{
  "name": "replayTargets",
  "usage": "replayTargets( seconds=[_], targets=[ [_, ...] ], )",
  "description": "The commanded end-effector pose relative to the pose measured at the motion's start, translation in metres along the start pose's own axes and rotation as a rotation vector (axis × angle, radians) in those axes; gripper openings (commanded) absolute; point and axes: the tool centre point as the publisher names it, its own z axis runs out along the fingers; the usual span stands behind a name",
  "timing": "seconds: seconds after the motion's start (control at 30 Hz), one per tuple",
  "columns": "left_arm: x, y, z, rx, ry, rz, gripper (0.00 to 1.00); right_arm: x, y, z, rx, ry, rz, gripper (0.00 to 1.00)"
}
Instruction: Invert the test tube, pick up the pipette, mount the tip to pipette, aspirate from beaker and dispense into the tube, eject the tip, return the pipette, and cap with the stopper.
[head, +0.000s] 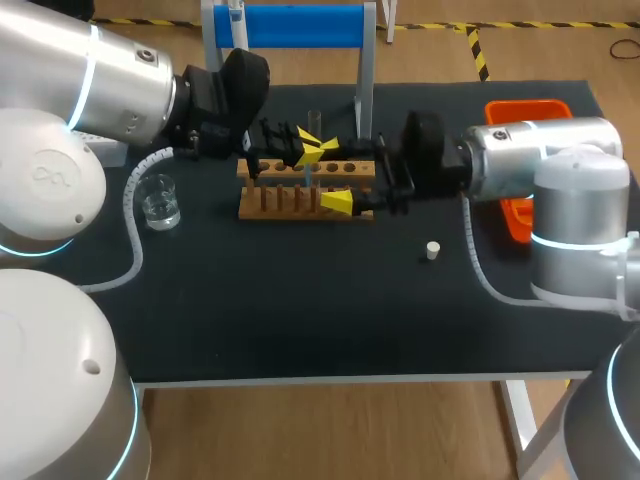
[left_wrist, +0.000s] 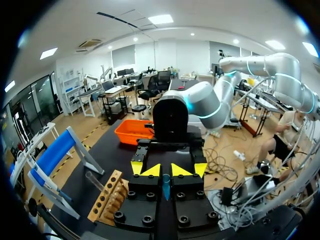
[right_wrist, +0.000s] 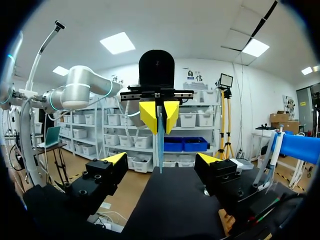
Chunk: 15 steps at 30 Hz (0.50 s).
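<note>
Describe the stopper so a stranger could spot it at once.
Find the wooden rack at the middle of the black table. Past its right end, toward the front edge, lies the stopper: a small white plug, alone on bare tabletop.

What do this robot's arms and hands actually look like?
The left arm and right arm are thick silvery-white tubes with rounded joints ringed by glowing cyan bands; a pale cable trails from each black wrist. The left hand and right hand are bolted black blocks, each ending in two bright yellow wedge tips.
</note>
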Motion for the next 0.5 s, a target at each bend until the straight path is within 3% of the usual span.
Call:
replayTargets(
  seconds=[0.03,0.5],
  targets=[
    [0.0,-0.001,0.0,-0.004,0.002,-0.001,0.0,-0.005,0.002,0.007,0.001,0.009,0.0,0.85],
    [0.0,-0.001,0.0,-0.004,0.002,-0.001,0.0,-0.011,0.006,0.019,0.027,0.019,-0.003,0.78]
  ],
)
